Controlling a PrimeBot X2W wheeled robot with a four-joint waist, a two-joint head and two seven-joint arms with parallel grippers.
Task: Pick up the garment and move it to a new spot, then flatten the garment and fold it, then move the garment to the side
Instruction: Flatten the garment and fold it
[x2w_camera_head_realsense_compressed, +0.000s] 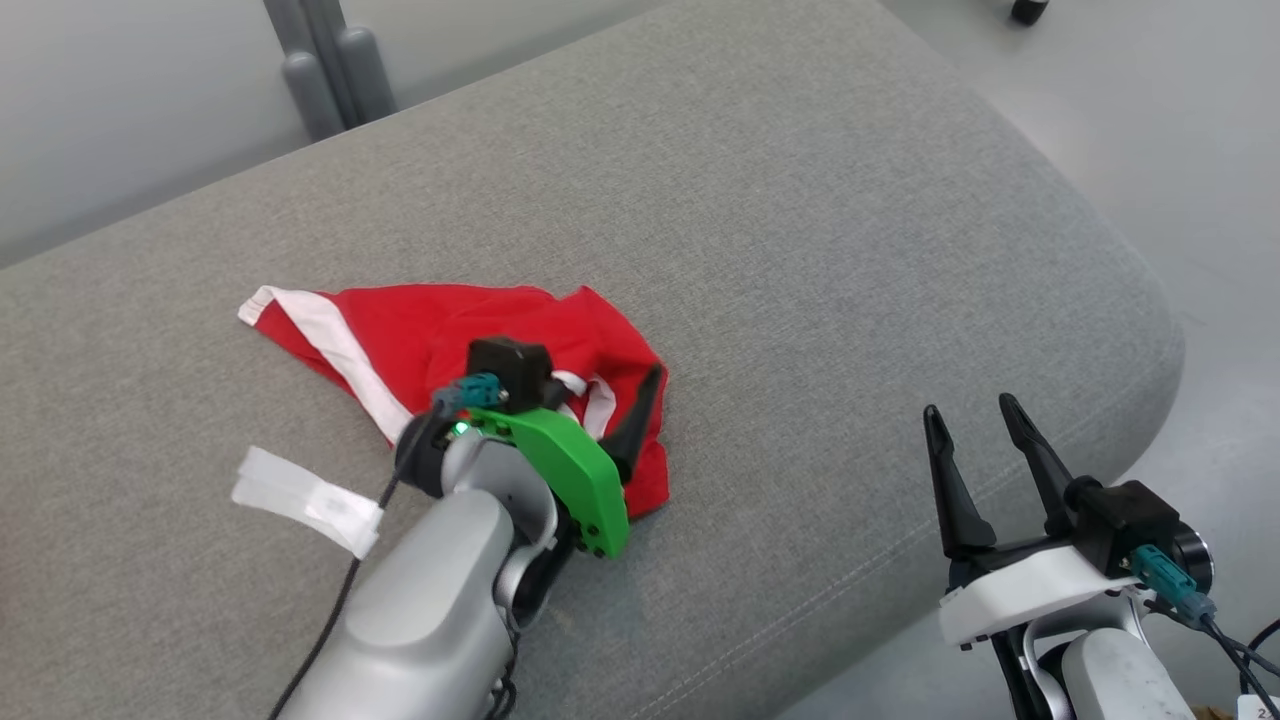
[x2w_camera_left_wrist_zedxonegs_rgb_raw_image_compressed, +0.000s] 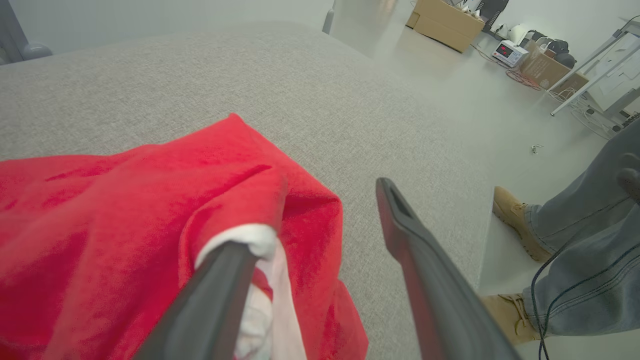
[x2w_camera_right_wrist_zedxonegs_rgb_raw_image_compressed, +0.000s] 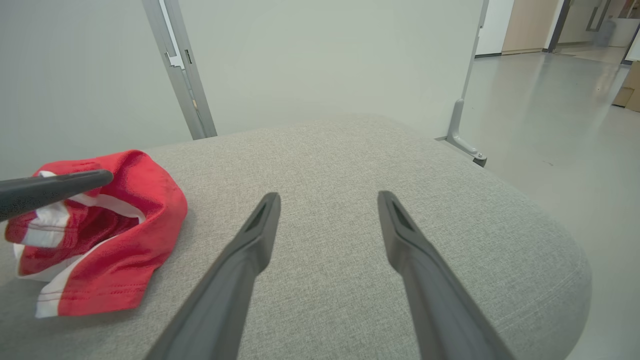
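Note:
The garment (x2w_camera_head_realsense_compressed: 420, 335) is red with white stripes and lies crumpled on the grey cushion (x2w_camera_head_realsense_compressed: 800, 250). My left gripper (x2w_camera_head_realsense_compressed: 610, 395) sits low over the garment's right end, jaws open. In the left wrist view, white trim of the garment (x2w_camera_left_wrist_zedxonegs_rgb_raw_image_compressed: 125, 215) is draped over one of the left gripper's (x2w_camera_left_wrist_zedxonegs_rgb_raw_image_compressed: 315, 215) fingertips (x2w_camera_left_wrist_zedxonegs_rgb_raw_image_compressed: 225, 270), while the other finger stands over bare cushion. My right gripper (x2w_camera_head_realsense_compressed: 975, 420) hovers open near the cushion's front right edge with nothing between its fingers. The right wrist view has the right gripper (x2w_camera_right_wrist_zedxonegs_rgb_raw_image_compressed: 327, 197) over bare cushion and the garment (x2w_camera_right_wrist_zedxonegs_rgb_raw_image_compressed: 115, 235) at its left.
A strip of white tape (x2w_camera_head_realsense_compressed: 305, 500) is stuck to the cable of my left arm. A person's legs (x2w_camera_left_wrist_zedxonegs_rgb_raw_image_compressed: 590, 250) in jeans and tan boots stand just past the cushion's edge. A grey post (x2w_camera_head_realsense_compressed: 325, 60) rises behind the cushion. Boxes (x2w_camera_left_wrist_zedxonegs_rgb_raw_image_compressed: 445, 20) sit far off on the floor.

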